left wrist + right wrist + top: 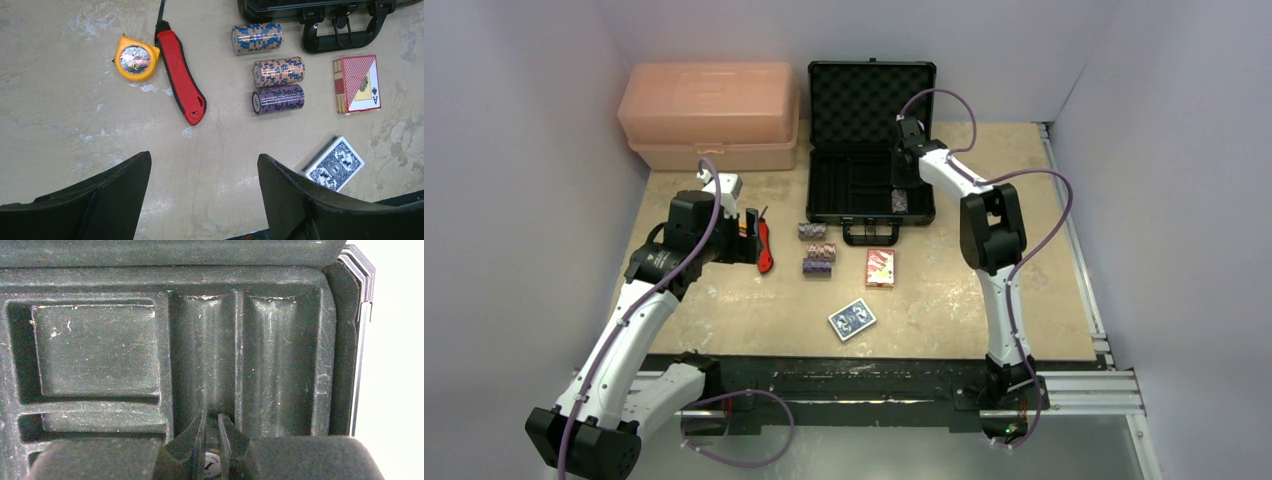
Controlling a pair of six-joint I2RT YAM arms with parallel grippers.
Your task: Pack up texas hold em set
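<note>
A chip (212,468) is largely hidden behind the right gripper (211,416); whether it is gripped cannot be told. In the left wrist view the briefcase (272,7) is cut off beyond its near edge.

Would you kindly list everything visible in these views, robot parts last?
briefcase: one, black, open, far centre.
toolbox: one, pink, far left.
chip stacks: three, striped, loose before the briefcase.
tray chip stack: one, striped, briefcase's second slot from right.
red deck: one, right of stacks.
blue deck: one, nearest arms.
utility knife: one, red, left of stacks.
tape measure: one, yellow, beside knife.
left hand: one, black, open, near knife.
right hand: one, black, shut, over briefcase tray.
</note>
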